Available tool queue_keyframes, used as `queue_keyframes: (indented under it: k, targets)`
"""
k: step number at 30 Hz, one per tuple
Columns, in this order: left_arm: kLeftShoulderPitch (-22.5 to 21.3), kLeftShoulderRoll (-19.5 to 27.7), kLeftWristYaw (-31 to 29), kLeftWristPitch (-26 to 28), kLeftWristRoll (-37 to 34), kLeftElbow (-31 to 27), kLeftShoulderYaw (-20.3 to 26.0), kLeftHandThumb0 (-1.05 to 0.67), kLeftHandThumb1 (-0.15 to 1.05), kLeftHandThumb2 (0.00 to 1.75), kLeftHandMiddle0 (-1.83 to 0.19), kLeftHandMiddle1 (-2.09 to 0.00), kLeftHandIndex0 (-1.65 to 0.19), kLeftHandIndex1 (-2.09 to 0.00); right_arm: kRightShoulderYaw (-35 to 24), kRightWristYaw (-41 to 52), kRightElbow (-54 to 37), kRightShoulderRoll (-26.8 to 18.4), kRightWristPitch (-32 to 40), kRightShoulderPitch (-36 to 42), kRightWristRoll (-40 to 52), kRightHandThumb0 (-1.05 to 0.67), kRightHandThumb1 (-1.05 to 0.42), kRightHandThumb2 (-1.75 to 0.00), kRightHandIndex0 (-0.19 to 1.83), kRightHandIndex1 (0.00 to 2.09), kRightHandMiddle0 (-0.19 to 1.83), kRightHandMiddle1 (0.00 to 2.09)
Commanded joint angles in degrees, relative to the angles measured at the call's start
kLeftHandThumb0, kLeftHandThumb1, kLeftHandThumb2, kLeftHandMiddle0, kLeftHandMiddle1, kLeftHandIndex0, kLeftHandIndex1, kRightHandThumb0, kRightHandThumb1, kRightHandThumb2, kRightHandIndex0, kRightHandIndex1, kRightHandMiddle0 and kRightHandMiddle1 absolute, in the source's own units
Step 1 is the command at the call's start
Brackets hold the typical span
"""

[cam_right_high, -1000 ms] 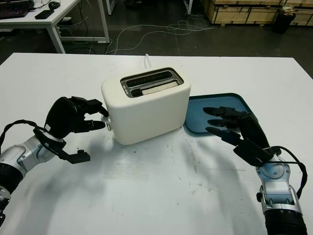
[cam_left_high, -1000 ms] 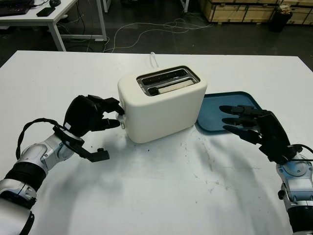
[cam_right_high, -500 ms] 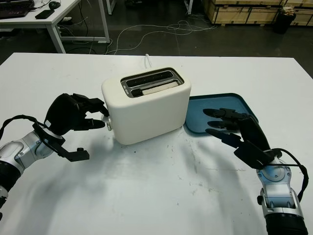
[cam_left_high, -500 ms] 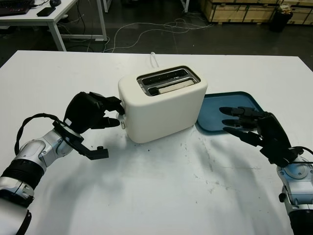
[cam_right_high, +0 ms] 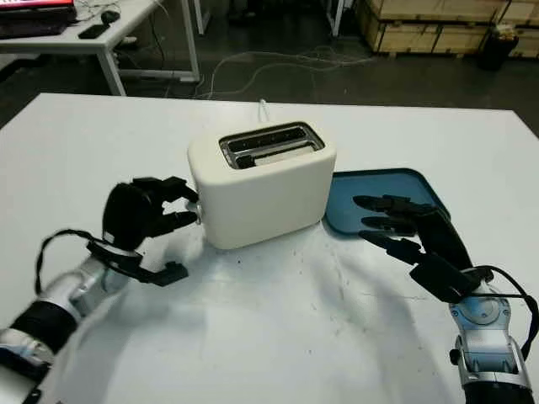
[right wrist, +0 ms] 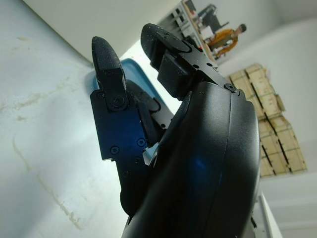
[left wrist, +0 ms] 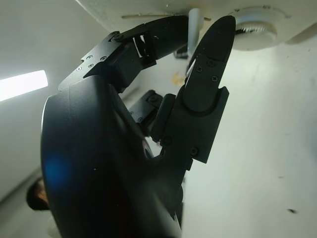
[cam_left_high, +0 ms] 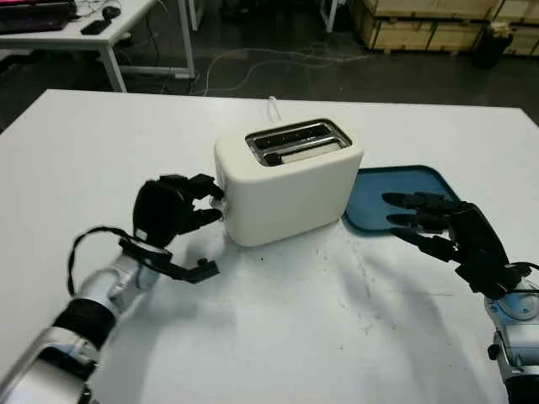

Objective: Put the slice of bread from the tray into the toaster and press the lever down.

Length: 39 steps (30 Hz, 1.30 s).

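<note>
One slice of bread (cam_left_high: 307, 152) sits sunk in the nearer slot of the toaster (cam_left_high: 290, 189), thin edge up, its long axis along the slot and the toaster's length, running from near my left hand (cam_left_high: 168, 215) toward the tray (cam_left_high: 383, 198). My left fingers (left wrist: 210, 64) are curled at the toaster's end wall around the lever (left wrist: 194, 25), beside the round dial (left wrist: 255, 27); I judge they could slip off the thin stem or shove the light toaster across the bench (cam_left_high: 278, 337) instead of latching it. My right hand (cam_left_high: 450, 236) is open, holding nothing, over the tray's near edge.
</note>
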Motion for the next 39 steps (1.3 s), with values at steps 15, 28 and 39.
queue_keyframes:
  k: [15, 28, 39]
  targets:
    - [2.2, -8.9, -9.1, -2.4, 6.2, 9.4, -13.3, -0.56, 0.79, 0.0, -1.08, -1.75, -1.12, -0.42, 1.3, 0.3, 0.8, -0.5, 1.6, -1.7, -0.3, -0.5, -0.92, -0.07, 0.92, 0.0, 0.78, 0.0]
    - [-0.6, -1.4, -29.4, 1.2, 5.7, -3.9, -15.1, -0.66, 0.71, 0.01, -1.02, -1.74, -1.31, -0.23, 1.2, 0.1, -0.6, -0.4, 2.3, -1.1, -0.4, -0.47, -0.92, -0.07, 0.92, 0.0, 0.78, 0.0]
    - [-3.5, 4.0, -36.6, 2.4, 5.1, -12.4, -15.6, -0.62, 0.7, 0.0, -1.01, -1.67, -1.35, -0.09, 1.0, 0.3, -0.9, -0.3, 2.6, -0.5, 0.2, -0.49, -0.92, -0.08, 0.92, 0.0, 0.79, 0.0]
